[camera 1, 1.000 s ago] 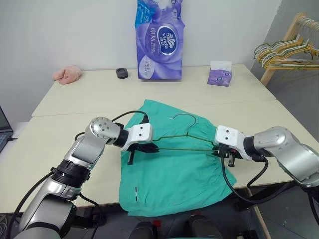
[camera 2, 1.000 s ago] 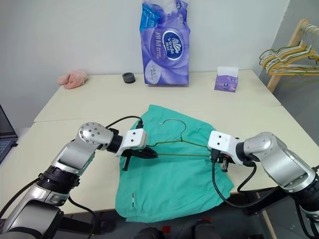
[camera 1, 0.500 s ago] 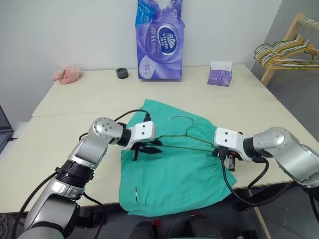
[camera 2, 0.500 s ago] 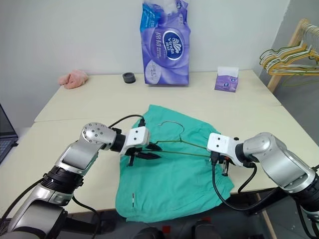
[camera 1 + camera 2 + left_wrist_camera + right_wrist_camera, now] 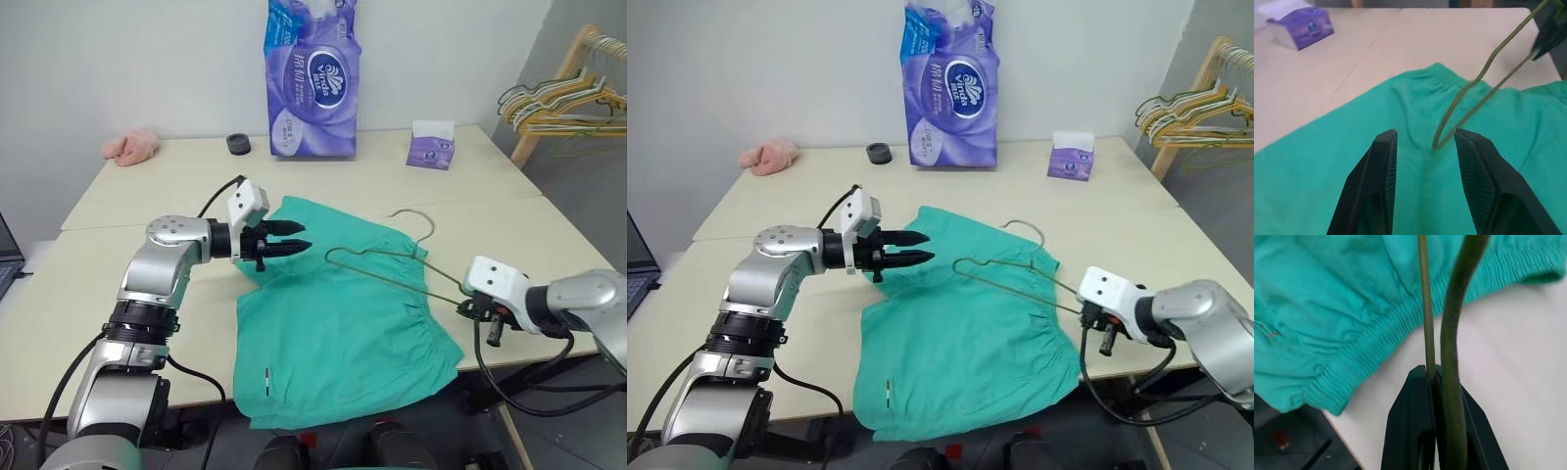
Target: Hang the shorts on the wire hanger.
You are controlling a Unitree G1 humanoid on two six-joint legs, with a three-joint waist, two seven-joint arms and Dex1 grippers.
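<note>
One shorts [image 5: 333, 333], one wire hanger [image 5: 392, 264]

Teal shorts [image 5: 960, 343] flat on the table [image 5: 774, 323], wire hanger [image 5: 1014, 269] above, pinched in right gripper [image 5: 1085, 311].

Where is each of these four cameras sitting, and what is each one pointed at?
Left and right eye views: on the head, looking down over both arms at the table and the shorts.
Left wrist view: on the left arm, looking past its open left gripper at the shorts and the wire hanger.
Right wrist view: on the right arm; the right gripper pinches the hanger.
Shared: all show shorts and hanger.
</note>
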